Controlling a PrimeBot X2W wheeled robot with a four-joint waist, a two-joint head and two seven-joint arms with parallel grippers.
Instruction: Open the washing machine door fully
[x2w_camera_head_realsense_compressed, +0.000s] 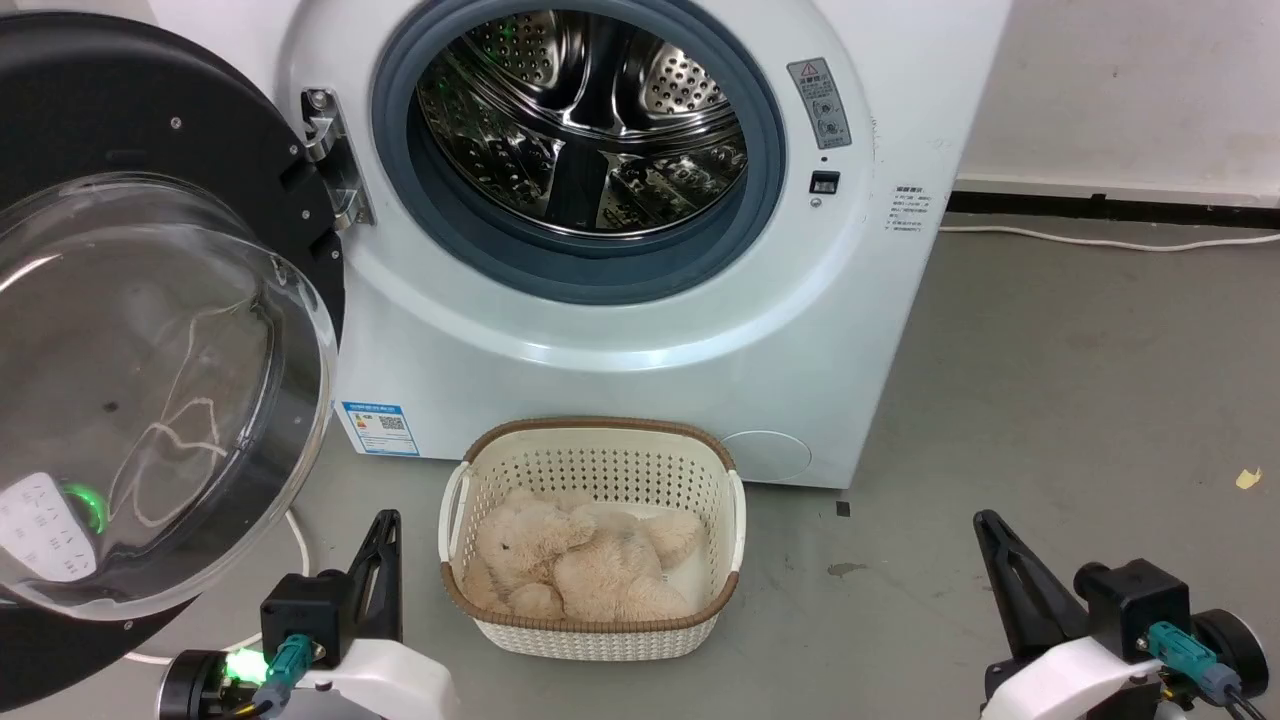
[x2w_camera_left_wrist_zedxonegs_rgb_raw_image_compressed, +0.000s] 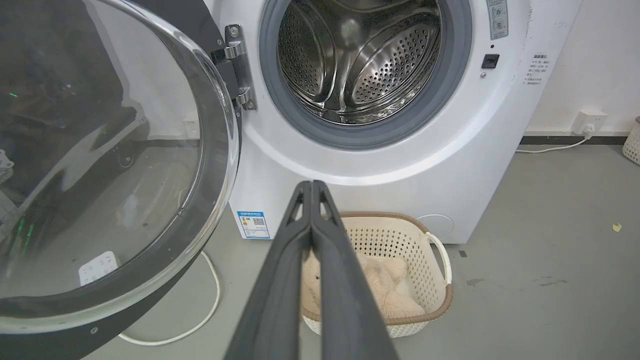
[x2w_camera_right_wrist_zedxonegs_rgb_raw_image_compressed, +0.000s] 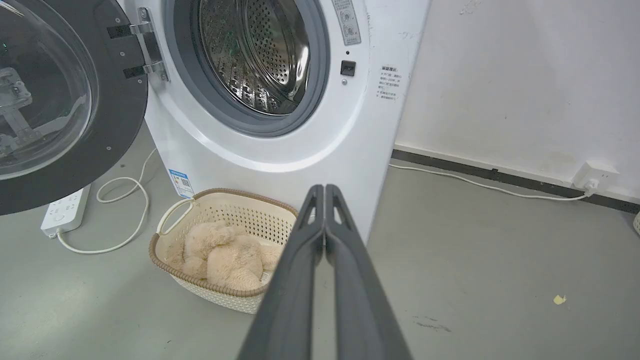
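Note:
The white washing machine (x2w_camera_head_realsense_compressed: 620, 330) stands ahead with its steel drum (x2w_camera_head_realsense_compressed: 585, 115) exposed. Its round black washing machine door (x2w_camera_head_realsense_compressed: 150, 380) with the bulging glass bowl is swung out to the left on its metal hinge (x2w_camera_head_realsense_compressed: 335, 160), also seen as the door (x2w_camera_left_wrist_zedxonegs_rgb_raw_image_compressed: 105, 165) in the left wrist view and the door (x2w_camera_right_wrist_zedxonegs_rgb_raw_image_compressed: 60, 95) in the right wrist view. My left gripper (x2w_camera_head_realsense_compressed: 385, 520) is shut and empty, low, just right of the door's lower rim; its closed fingers (x2w_camera_left_wrist_zedxonegs_rgb_raw_image_compressed: 310, 240) point at the machine's front. My right gripper (x2w_camera_head_realsense_compressed: 985, 522) is shut and empty over the floor at the right.
A cream perforated basket (x2w_camera_head_realsense_compressed: 595, 455) with a beige plush toy (x2w_camera_head_realsense_compressed: 570, 565) sits on the floor before the machine, between my grippers. A white power strip (x2w_camera_right_wrist_zedxonegs_rgb_raw_image_compressed: 65, 210) and cable (x2w_camera_right_wrist_zedxonegs_rgb_raw_image_compressed: 125, 200) lie under the door. A wall socket (x2w_camera_right_wrist_zedxonegs_rgb_raw_image_compressed: 595, 175) and cord run along the right wall.

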